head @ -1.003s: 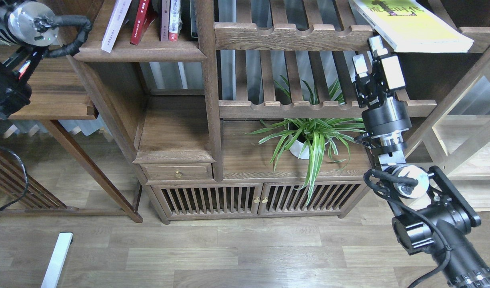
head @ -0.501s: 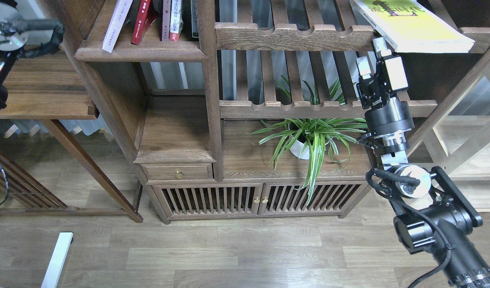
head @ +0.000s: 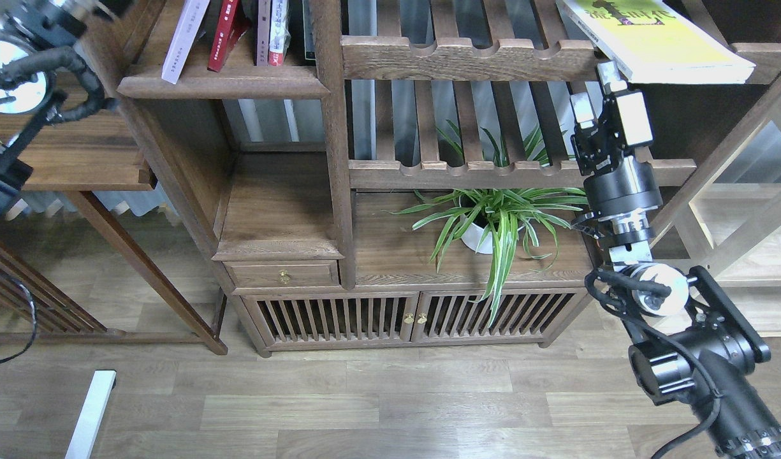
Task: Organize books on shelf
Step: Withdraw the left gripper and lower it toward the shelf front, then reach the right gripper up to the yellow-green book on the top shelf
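Since a second ago: right gripper (head: 595,87) has barely moved, opening slightly wider by the yellow-green book (head: 655,38); left arm at upper left of frame has swung upward, its far end now cut by the frame edge. Yellow-green book lies flat at upper right, on top of the slatted rack (head: 467,58), one corner overhanging the rail toward the gripper. The fingers (head: 582,105) stand apart, holding nothing, tips just below that overhanging edge, not clearly touching it. Other books — pale white one (head: 183,39), red one (head: 223,33), a couple more beside them — stand leaning on the shelf (head: 224,86) at upper left, well apart from the stray one. Left fingers out of view. Judged step: approach to grasp the stray book. Next move likely calls for sliding the fingers over the overhanging edge, closing, then lifting clear of the rail and carrying leftward past the upright post (head: 329,127). Spider plant (head: 492,220) sits below, out of the path.
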You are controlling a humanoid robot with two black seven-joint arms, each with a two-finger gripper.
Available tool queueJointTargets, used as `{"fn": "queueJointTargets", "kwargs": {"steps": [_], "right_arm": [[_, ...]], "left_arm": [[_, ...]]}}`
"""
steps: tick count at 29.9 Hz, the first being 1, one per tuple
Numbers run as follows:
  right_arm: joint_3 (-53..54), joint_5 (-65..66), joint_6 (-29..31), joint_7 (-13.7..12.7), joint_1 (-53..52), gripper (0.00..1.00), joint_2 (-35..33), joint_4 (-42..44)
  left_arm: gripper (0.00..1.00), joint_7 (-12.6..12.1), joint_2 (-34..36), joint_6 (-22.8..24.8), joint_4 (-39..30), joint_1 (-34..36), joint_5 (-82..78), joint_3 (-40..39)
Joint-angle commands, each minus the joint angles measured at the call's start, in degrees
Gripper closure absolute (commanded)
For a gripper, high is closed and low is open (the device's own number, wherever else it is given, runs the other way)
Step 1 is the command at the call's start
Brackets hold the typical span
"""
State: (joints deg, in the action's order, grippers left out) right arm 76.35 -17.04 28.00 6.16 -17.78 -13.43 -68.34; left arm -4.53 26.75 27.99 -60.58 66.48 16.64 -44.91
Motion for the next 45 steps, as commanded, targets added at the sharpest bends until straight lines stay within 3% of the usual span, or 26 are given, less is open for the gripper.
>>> {"fn": "queueJointTargets", "kwargs": {"steps": [1, 13, 22, 33, 45], "right_arm": [[0.2, -0.1, 0.0, 0.0, 0.0, 0.04, -1.5, 0.3], [3.9, -0.2, 0.0, 0.1, 4.2, 0.04, -3.5, 0.7], [5.5, -0.1, 0.0, 0.0, 6.3, 0.04, -6.7, 1.8], [5.7, -0.2, 0.0, 0.0, 8.1, 0.05, -9.1, 1.9], [7.3, -0.2, 0.0, -0.1, 5.4, 0.06, -10.3, 1.9]], "left_arm": [[0.05, -2.3, -0.1, 0.0, -1.7, -1.1, 4.5, 0.1], [0.08, -2.5, -4.9, 0.0, -14.2, -9.3, 10.8, 0.4], [0.06, -2.4, -12.5, 0.0, -14.5, -16.1, 10.3, 0.3], [0.03, -2.4, -12.8, 0.0, -13.4, -25.1, 10.3, -1.7], [0.02, -2.5, -16.1, 0.0, -13.6, -26.7, 8.2, -0.4]]}}
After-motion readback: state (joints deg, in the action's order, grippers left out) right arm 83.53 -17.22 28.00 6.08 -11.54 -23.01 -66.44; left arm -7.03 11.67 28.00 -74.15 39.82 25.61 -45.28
